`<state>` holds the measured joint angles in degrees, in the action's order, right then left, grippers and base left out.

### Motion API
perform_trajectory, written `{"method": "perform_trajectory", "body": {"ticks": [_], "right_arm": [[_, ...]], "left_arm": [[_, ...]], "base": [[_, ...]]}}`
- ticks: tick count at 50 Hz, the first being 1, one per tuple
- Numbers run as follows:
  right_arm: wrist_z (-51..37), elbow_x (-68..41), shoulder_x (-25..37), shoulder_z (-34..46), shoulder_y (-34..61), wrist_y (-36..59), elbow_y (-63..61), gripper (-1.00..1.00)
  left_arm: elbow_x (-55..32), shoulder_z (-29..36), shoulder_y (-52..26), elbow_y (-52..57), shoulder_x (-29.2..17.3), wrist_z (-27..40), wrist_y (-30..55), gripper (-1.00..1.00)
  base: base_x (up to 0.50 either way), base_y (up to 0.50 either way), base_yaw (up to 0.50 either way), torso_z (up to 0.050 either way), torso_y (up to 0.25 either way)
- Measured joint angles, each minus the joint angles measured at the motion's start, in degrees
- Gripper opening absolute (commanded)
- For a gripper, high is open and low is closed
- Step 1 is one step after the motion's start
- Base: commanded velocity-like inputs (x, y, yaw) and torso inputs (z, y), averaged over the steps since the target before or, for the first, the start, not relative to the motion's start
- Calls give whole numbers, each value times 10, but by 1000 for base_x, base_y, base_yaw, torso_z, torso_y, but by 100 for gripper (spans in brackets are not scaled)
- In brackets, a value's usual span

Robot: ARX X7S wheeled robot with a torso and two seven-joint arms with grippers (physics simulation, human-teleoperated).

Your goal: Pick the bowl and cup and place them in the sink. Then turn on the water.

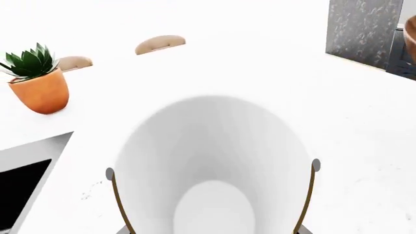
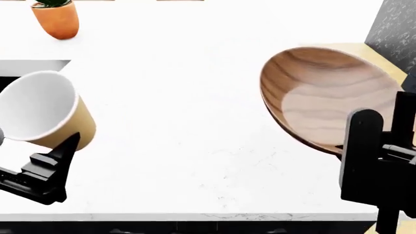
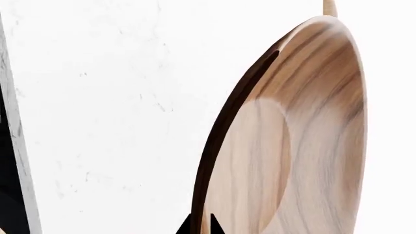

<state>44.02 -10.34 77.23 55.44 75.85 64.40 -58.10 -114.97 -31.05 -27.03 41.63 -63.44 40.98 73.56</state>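
Your left tool [image 2: 48, 163] grips the cup [image 2: 46, 109] near its base, lifted and tipped with its mouth toward you at the near left. Your right tool [image 2: 377, 161] pinches the rim of the bowl [image 2: 325, 95], which hangs steeply tilted at the near right. That thin edge grip is the risk: a quick swing could let the bowl pivot or slip onto the bench [image 2: 182, 122]. Between them the bench lies bare, giving room to carry leftward. The sink [image 2: 8, 78] sits just behind the cup; its grey rim could catch it. Farther back stands a plant pot [image 2: 57, 19].
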Motion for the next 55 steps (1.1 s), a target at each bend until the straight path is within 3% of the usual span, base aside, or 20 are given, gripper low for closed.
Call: {"method": "perform_trajectory", "body": {"ticks": [5,27,55], "right_arm": [[-2,0,1,3,2,6,-6,-100],[18,44,-16,51,18,11,-11,-100],[7,37,-20,80,32,5,-18,-100]], "left_arm": [[2,0,2,3,2,-1,-1,-100],[28,-10,15,0,18,-13,5,-100],[-5,-13,22,5,-6,14,-21,-100]], "base": [[0,48,0,0,0],[12,500,0,0,0],[13,500,0,0,0]]}}
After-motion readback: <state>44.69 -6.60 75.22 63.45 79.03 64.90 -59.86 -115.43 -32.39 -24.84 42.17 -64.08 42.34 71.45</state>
